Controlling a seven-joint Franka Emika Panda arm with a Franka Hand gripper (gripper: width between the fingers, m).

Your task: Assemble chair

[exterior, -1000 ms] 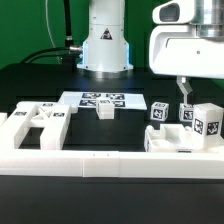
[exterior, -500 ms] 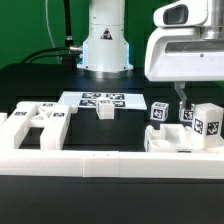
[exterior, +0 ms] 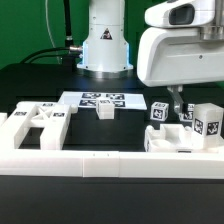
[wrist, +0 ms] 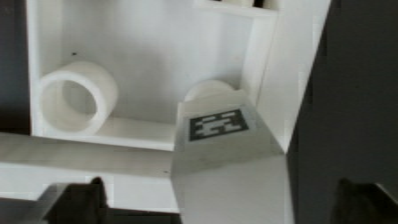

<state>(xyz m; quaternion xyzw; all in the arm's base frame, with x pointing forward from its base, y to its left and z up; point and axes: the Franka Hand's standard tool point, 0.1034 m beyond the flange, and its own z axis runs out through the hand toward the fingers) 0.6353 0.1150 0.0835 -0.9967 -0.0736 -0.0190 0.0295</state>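
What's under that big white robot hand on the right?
A tagged white leg and a panel with an oval hole; whatever lies beneath them is hidden.

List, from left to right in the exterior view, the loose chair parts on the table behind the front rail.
slotted panel → block → small cube → tall block

From across the room, the arm's white base (exterior: 105, 45) stands upright at the back. The bulky white wrist housing (exterior: 180, 50) hangs at the exterior view's right, facing straight down. Beneath it the hand (exterior: 179, 112) sits low, its dark fingers (wrist: 68, 200) spread well apart and pointing downward, clamped on nothing.
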